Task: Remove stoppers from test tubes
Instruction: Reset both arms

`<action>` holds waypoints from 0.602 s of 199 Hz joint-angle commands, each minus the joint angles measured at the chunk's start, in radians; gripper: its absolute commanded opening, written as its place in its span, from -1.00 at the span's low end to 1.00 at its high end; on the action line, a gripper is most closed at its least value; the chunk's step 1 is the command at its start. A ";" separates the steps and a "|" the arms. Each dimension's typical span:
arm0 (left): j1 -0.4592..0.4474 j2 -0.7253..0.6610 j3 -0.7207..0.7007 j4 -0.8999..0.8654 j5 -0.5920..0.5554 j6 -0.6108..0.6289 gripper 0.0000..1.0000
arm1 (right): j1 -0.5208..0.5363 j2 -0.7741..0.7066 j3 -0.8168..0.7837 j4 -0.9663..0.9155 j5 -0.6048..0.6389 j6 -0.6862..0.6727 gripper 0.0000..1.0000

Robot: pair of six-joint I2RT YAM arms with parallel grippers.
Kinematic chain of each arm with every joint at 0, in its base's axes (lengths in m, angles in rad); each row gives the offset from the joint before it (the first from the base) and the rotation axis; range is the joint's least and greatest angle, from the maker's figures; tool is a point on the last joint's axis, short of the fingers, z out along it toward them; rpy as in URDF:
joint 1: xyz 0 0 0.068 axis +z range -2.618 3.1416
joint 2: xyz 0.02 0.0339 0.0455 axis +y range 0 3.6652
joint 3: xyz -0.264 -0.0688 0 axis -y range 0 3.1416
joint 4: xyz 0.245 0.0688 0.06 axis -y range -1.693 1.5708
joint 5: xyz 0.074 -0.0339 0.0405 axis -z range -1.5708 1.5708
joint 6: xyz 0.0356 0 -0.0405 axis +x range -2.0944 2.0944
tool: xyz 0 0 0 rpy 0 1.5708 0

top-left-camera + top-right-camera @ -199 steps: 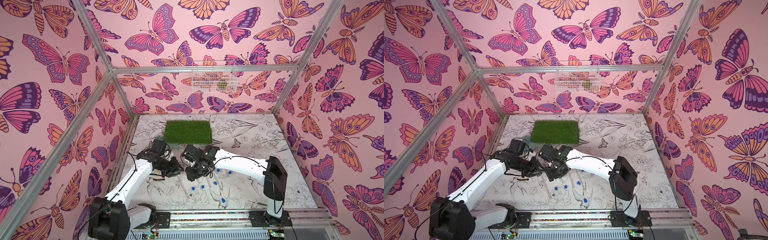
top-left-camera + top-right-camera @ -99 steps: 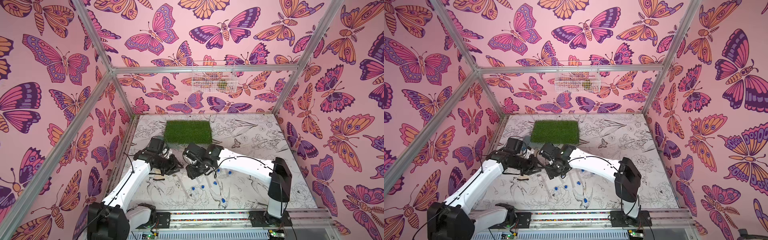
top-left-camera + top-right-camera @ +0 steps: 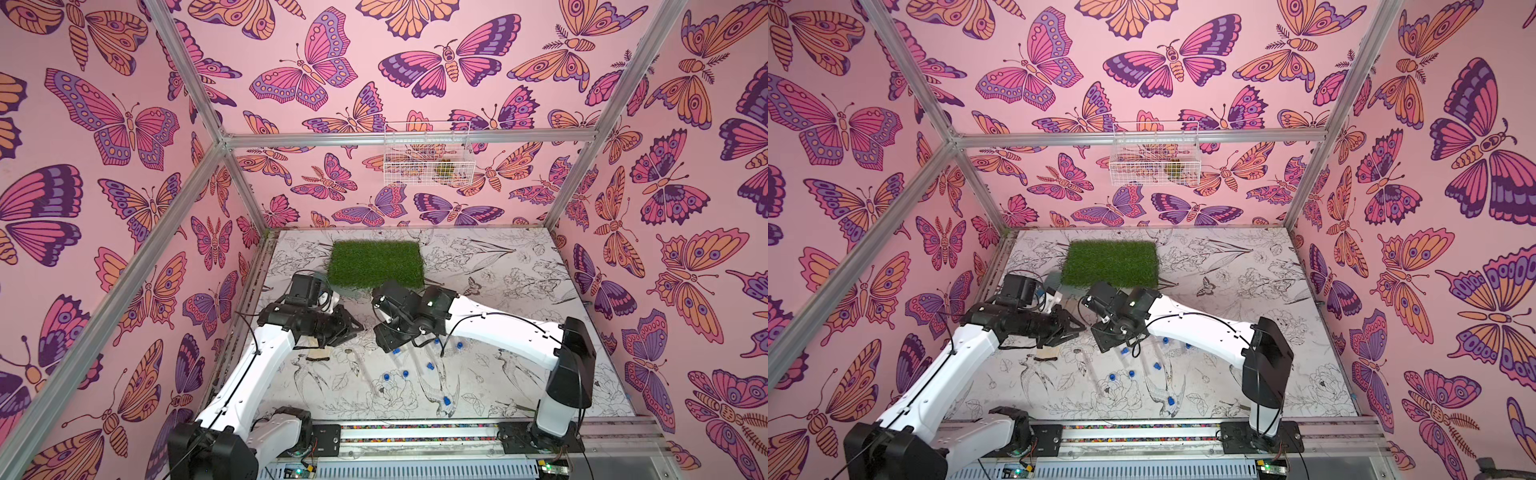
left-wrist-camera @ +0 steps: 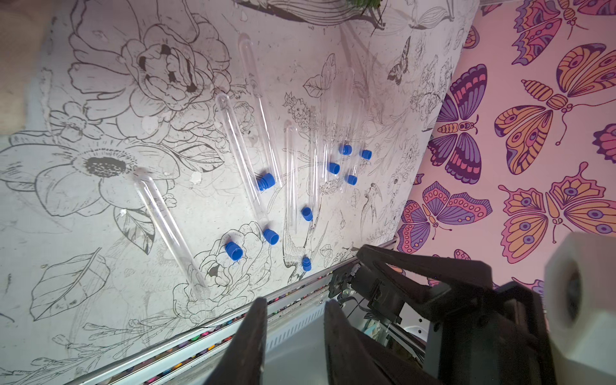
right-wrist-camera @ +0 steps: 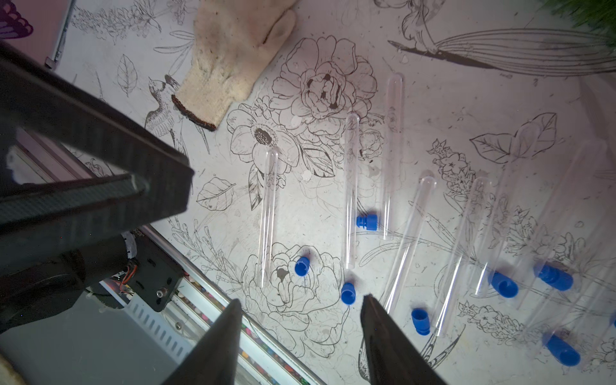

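We hovered empty-handed above the test tubes (image 5: 351,186) and blue stoppers (image 5: 347,293).
Our left end effector (image 4: 294,301) stood narrowly parted and our right end effector (image 5: 301,297) about half open, neither holding anything. The tubes lay toward the front edge of the surface (image 3: 519,257), with loose stoppers among them; none of the tubes looked plugged. We judged it best to steady any plugged tube, pinch its stopper squarely, and pull along the tube.

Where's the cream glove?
The glove lies flat on the table, on the robot's left of the test tubes, mostly hidden under the left arm in both top views.
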 commanded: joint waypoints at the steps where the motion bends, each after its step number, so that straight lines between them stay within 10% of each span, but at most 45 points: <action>1: 0.010 -0.018 0.023 -0.016 -0.007 -0.005 -0.34 | -0.009 -0.048 -0.027 0.021 0.045 -0.012 0.22; 120: 0.010 -0.080 0.010 0.000 -0.033 -0.055 -0.34 | -0.030 -0.302 -0.241 0.177 0.177 -0.013 0.33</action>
